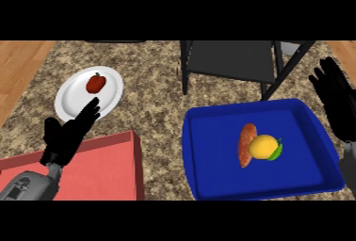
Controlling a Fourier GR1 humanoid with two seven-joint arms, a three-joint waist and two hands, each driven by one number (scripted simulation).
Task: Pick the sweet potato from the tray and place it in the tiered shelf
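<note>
Sweet potato (245, 145) mid-tray (208, 188), edges clear

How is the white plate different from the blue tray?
The white plate is round and flat; the blue tray is squarish with raised walls. The plate holds one red pepper; the tray holds a sweet potato and a yellow fruit. Both rest on the counter.

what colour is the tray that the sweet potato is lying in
Deep blue. The tray shows best in the head view, with the sweet potato on its floor.
</note>
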